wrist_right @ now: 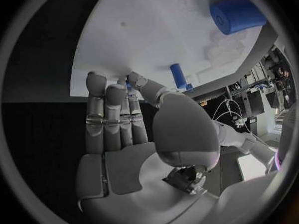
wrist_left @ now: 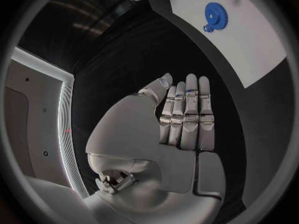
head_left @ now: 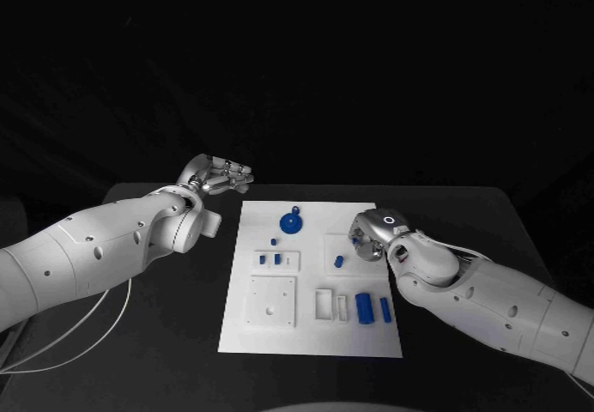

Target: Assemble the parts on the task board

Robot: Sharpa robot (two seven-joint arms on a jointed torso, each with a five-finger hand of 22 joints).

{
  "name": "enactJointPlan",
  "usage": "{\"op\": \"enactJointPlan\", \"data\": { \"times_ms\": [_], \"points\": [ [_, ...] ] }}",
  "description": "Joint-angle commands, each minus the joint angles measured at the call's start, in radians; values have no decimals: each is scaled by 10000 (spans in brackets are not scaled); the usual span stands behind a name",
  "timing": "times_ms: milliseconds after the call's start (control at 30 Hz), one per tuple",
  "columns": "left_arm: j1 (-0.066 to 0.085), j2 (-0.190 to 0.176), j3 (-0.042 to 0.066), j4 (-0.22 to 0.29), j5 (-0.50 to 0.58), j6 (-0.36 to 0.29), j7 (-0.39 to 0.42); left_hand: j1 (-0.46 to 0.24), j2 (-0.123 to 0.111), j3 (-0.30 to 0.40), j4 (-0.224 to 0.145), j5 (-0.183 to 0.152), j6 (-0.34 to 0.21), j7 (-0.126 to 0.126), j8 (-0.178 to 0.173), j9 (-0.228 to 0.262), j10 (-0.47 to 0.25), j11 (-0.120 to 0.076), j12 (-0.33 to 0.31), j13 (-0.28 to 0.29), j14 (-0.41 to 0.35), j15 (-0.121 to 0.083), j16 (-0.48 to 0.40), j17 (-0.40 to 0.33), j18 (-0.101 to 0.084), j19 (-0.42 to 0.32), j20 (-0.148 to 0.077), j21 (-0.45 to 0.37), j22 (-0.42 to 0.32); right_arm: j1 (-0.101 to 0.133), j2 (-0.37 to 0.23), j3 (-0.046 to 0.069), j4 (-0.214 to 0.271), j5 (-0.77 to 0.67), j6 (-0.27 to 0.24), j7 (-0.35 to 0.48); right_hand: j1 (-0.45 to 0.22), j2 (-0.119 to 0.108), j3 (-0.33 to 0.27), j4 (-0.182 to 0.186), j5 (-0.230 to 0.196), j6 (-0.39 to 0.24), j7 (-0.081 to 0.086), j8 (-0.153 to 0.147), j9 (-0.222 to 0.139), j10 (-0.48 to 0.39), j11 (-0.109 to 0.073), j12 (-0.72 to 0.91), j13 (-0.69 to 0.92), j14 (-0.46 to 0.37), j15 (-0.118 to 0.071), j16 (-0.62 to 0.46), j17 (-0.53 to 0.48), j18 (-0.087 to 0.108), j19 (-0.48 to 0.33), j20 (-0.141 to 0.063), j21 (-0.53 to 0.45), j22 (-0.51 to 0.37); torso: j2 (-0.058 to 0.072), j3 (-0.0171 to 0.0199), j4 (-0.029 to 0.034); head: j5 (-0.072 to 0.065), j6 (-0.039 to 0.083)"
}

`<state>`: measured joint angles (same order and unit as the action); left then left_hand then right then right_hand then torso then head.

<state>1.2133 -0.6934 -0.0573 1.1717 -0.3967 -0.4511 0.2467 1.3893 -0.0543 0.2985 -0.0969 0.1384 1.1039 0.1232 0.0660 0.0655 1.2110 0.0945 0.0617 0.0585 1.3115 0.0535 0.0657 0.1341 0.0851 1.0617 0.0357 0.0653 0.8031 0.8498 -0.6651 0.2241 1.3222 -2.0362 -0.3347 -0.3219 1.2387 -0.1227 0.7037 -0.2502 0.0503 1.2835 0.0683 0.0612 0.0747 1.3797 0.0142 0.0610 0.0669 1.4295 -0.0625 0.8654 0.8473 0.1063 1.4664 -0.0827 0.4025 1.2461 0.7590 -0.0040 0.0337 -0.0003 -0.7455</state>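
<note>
In the head view, the left hand (head_left: 221,178) sits at the upper left of the white board (head_left: 312,335), over the black table (head_left: 161,343) and just off the board's corner. Its fingers are straight and side by side in the left wrist view, with nothing between them. Near the top middle of the board lies the blue gear (head_left: 291,224). Lower, right of the middle, stand a thick blue cylinder (head_left: 364,307) and a thin blue bar (head_left: 385,310). The right hand (head_left: 372,233) is over the right part of the board; in its wrist view the fingers lie together by a small blue peg (wrist_right: 178,75), and it holds a small blue part. I judge the step is lifting a part, and the next move is to carry it
</note>
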Motion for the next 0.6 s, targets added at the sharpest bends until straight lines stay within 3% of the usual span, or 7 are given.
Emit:
{"op": "enactJointPlan", "data": {
  "times_ms": [33, 367, 600],
  "points": [
    [16, 24, 10, -14, 69, 172, 91, 10, 76, -47, 2, -59, 28, 20, -25, -6, -90, 12, -20, 1, 0, 35, -26, 6, -122, 35, 6, 39, -10, 3, -62, 69, 159, -24, -239, -25, -41, 68, 9, -69, -3, 81, 26, 33, 8, 61, 13, 10, -20, -4, -59, -41, 13, 123, 378, -88, 41, 18, -8, -1, 0, 18, -5],
    [16, 36, 9, -77, 141, 230, 70, 10, 76, -47, 2, -59, 28, 20, -25, -6, -90, 12, -20, 1, 0, 35, -26, 6, -122, 35, 6, 39, -10, 16, -419, 557, 977, 680, -251, 192, -47, 71, -16, -63, -1, 88, 27, 30, 5, 65, 9, 9, -21, 6, -65, -75, 29, 110, 382, -96, 68, 37, -11, -1, -25, 65, 18],
    [15, 70, 8, -87, 163, 270, 44, 17, 92, -57, 3, -68, 36, 18, -23, -5, -102, 17, -18, 1, -24, 43, -26, -2, -119, 23, 14, 38, -44, 7, -530, 694, 1693, 935, -254, 274, -43, 78, -27, -62, 3, 84, 28, 29, 4, 57, 12, 7, -21, 7, -64, -85, 36, 109, 382, -96, 54, 38, -26, -11, -31, 217, 28]
  ]
}}
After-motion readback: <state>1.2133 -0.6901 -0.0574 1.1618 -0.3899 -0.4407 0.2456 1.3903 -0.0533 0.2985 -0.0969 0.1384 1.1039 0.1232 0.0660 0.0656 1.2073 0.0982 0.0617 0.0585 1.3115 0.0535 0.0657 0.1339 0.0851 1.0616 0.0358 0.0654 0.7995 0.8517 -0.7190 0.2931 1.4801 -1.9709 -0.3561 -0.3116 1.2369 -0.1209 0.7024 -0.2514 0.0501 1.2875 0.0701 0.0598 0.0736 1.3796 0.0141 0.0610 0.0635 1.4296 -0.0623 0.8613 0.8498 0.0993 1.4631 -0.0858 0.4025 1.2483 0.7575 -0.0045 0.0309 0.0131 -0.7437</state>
